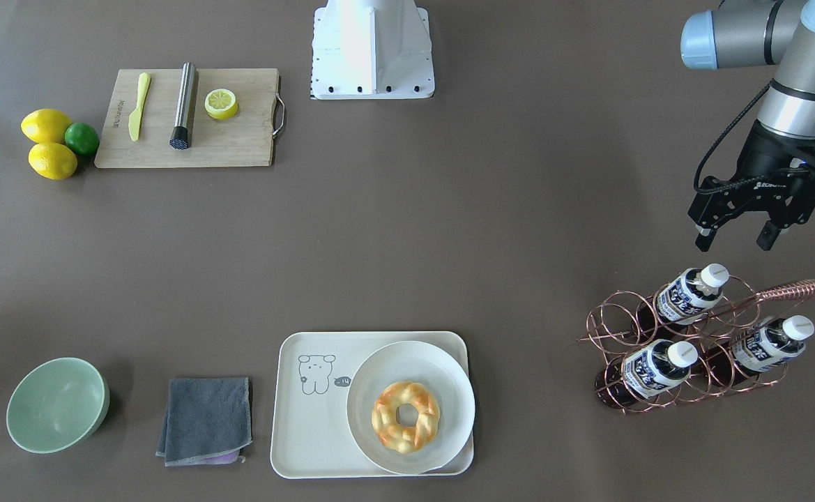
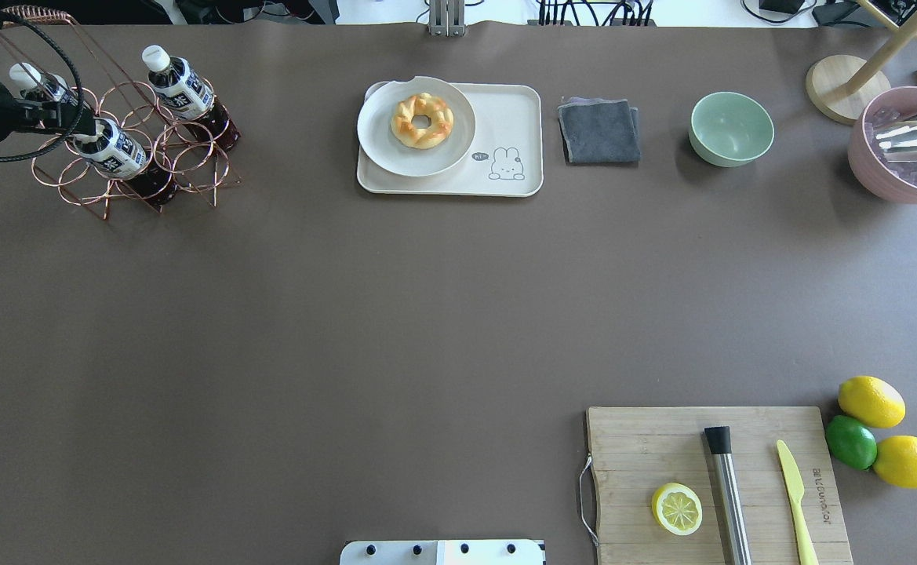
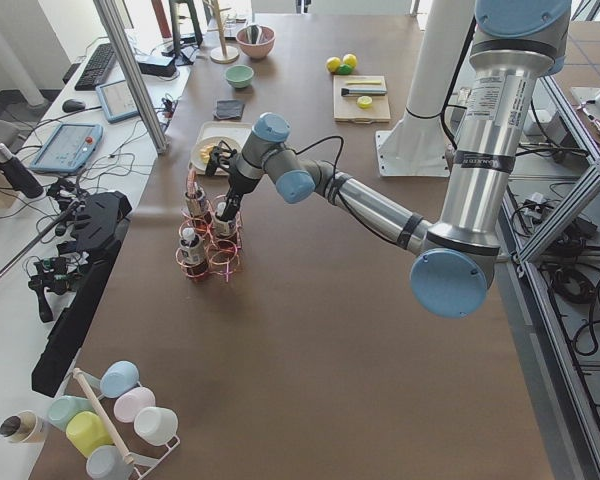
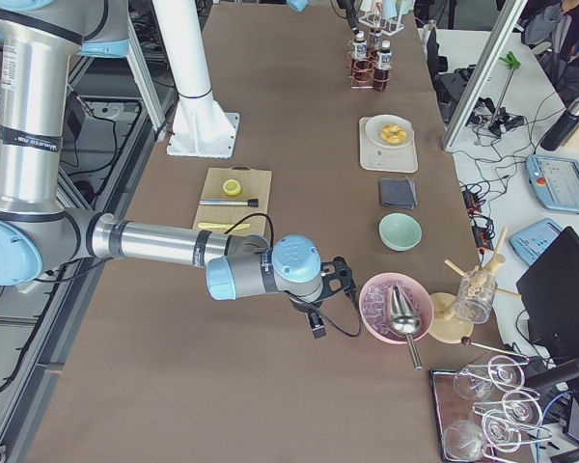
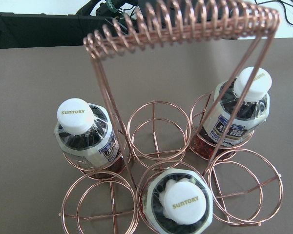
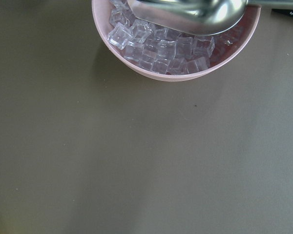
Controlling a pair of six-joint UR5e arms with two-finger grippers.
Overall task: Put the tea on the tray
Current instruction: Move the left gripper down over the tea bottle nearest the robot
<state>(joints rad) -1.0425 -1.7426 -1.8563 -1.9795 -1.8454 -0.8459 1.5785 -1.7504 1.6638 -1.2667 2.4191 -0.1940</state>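
Note:
Three tea bottles stand in a copper wire rack (image 1: pixel 686 348): one at the rear (image 1: pixel 689 289) and two in front (image 1: pixel 773 341) (image 1: pixel 654 366). The left wrist view looks straight down on their white caps (image 5: pixel 183 204). My left gripper (image 1: pixel 735 240) hovers open and empty just above and behind the rack, touching no bottle. The cream tray (image 1: pixel 309 418) with the bear drawing lies to the side; it also shows in the overhead view (image 2: pixel 517 118). My right gripper (image 4: pixel 316 326) hangs low beside the pink ice bowl; it is open.
A round white plate (image 1: pixel 410 408) with a donut covers half of the tray. A grey cloth (image 1: pixel 205 418) and a green bowl (image 1: pixel 55 404) lie beside it. A cutting board (image 1: pixel 191 118) holds a knife, steel tube and lemon half. A pink ice bowl (image 2: pixel 905 145) stands at the far right.

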